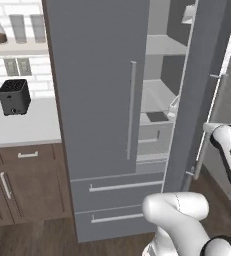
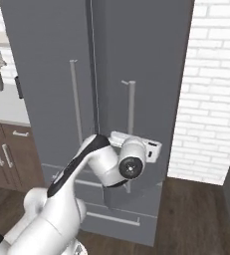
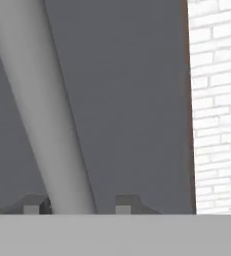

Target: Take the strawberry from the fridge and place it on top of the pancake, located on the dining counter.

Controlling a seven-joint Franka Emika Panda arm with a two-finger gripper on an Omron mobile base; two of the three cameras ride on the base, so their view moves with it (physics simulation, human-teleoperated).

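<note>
1. The step in hand looked like opening the fridge (image 1: 97, 85): in the left base view its right door (image 1: 199, 100) stood swung partly out at the right of the frame, baring pale shelves (image 1: 159, 92) in the upper middle.
2. In the right base view the gripper (image 2: 154, 149) sat at mid-frame, against the right door's handle (image 2: 131, 104), about halfway along the bar.
3. In the hand view the handle (image 3: 42, 110) ran as a pale slanted bar from the upper left down to the bottom, passing between the two finger tips (image 3: 127, 204). The fingers stood apart on either side of it. Whether they pressed on the bar could not be told.
4. No strawberry could be made out on the shelves seen through the gap; it was presumably deeper inside or hidden by the door.
5. At the left of the left base view, a black toaster (image 1: 14, 96) stood on the white worktop (image 1: 22, 127), apart from the job.
6. The next move probably called for pulling the door wider along its arc, keeping the bar between the fingers, then letting go and reaching toward the shelves once the berry was seen.
</note>
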